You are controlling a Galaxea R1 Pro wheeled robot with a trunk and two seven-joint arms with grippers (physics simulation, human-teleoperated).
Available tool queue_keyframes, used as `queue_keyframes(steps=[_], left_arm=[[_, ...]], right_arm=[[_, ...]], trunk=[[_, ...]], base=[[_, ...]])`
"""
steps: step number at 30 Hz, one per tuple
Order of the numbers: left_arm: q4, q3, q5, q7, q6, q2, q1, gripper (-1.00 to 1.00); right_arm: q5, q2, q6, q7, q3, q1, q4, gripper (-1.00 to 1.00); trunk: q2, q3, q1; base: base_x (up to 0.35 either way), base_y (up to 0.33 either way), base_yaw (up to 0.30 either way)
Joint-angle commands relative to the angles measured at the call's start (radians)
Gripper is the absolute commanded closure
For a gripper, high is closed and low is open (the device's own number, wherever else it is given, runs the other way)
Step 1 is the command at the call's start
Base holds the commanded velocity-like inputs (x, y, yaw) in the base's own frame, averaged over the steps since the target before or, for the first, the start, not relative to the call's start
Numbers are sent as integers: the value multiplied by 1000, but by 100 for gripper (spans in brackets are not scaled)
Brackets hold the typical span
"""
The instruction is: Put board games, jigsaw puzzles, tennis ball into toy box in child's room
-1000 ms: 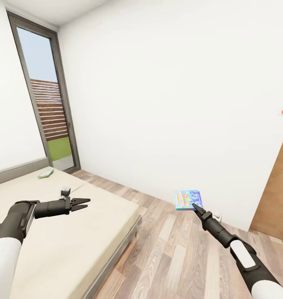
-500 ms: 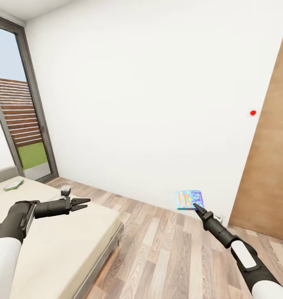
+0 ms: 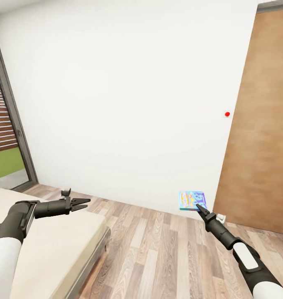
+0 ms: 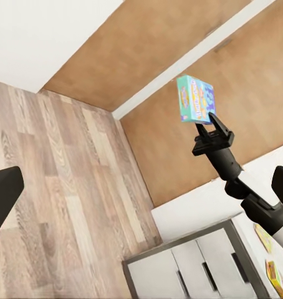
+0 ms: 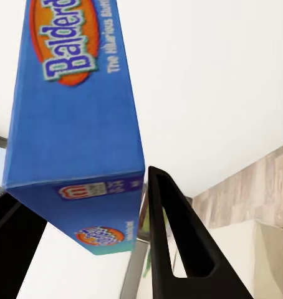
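1. Carrying the blue game [image 3: 193, 200] in the right claw [image 3: 198, 206], clenched on the box's lower edge; the box is held up in the air over the floor [image 3: 166, 249], in front of the white wall [image 3: 129, 104].
2. Left claw [image 3: 84, 202] released, empty, fingers parted, hovering over the edge of the bed [image 3: 45, 245].
3. Step in hand, as I judge it: transit, taking this game to the toy box on the worktop. One game in hand; the rest of the task looks not yet done.
4. Doing it well: keep the right claw firmly clenched, since the grip is at one edge only and the box could swing or slip. Keep the arm steady while the base turns, and keep the box away from the wall and the brown door [image 3: 262, 124].
5. Right wrist view: close on the game [image 5: 76, 124], a black finger [image 5: 179, 243] pressed against its side, print reading "Balderd…", which is too small to read from the head.
6. Left wrist view: the game [image 4: 194, 99] and right claw [image 4: 211, 128] from the side, plus a grey cabinet [image 4: 191, 268] with small colourful boxes [image 4: 269, 258] on a pale surface beside it. Cannot tell which they are.
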Motion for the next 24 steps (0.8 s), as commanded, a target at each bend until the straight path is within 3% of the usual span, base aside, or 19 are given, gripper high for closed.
queue_keyframes(steps=[1,19,24], left_arm=[[-1,3,-11,-9,10,0,-1,-100],[-1,4,-11,-14,11,2,-1,-100],[-1,5,-11,-14,11,1,-1,-100]], right_arm=[[-8,0,9,1,-3,-1,1,100],[-8,2,9,1,-6,-1,2,100],[-8,2,9,1,-6,-1,2,100]], trunk=[[-1,0,0],[-1,16,0],[34,36,-19]], base=[[0,0,-247],[0,0,-247],[0,0,-247]])
